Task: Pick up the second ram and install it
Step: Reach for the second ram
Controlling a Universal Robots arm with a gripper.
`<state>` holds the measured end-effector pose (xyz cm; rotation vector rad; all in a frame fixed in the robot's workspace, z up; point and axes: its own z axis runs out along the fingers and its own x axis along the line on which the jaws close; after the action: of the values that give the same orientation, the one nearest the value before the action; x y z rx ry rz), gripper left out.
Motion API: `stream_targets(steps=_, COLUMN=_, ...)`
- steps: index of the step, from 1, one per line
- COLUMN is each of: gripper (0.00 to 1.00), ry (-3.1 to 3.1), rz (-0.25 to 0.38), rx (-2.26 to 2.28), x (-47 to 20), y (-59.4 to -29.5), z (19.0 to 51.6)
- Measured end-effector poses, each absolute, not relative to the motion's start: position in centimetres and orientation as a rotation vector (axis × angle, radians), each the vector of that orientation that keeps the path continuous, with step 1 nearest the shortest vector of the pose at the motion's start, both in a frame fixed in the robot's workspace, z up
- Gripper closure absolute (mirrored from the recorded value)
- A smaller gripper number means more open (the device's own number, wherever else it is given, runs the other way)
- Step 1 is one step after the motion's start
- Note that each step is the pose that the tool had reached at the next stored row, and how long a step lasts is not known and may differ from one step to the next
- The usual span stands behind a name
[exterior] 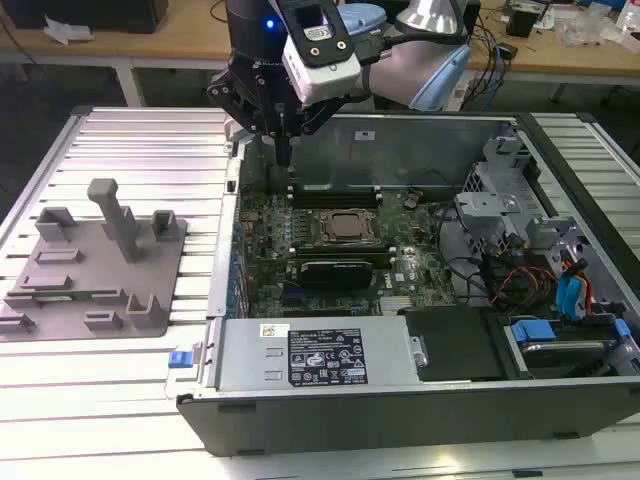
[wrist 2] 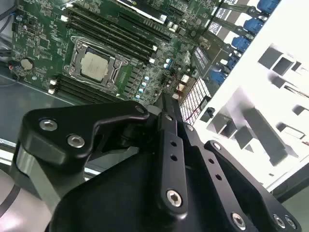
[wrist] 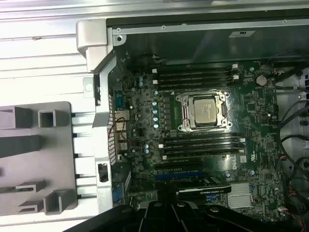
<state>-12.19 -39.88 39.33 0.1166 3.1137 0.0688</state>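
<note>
A ribbed metal tabletop point(exterior: 130, 140) carries an open computer case point(exterior: 400, 420), which takes up its middle and the exterior view's right. Inside the case lies a large green motherboard point(exterior: 270, 255) with a square processor socket point(exterior: 345, 228) between rows of long dark memory slots. A grey holder point(exterior: 110, 265) with upright blocks sits toward the tabletop's edge at the exterior view's left, beside the case but not touching it.

The black hand point(exterior: 283, 155) hangs on the arm above the case's far corner at the exterior view's left, over the far edge of the motherboard. Its fingers are drawn together into one narrow tip, and nothing shows between them in the exterior view or the second wrist view. It touches neither board nor case.

The second ram point(exterior: 75, 293) seems to be the thin green strip lying flat in the holder near its front edge, well apart from the hand.
</note>
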Motion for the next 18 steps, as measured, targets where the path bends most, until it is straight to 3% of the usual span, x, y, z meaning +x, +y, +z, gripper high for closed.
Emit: stream_targets(steps=18, gripper=0.92, ry=3.114, rz=0.069, rx=0.117, x=-13.9, y=-39.9, z=39.3)
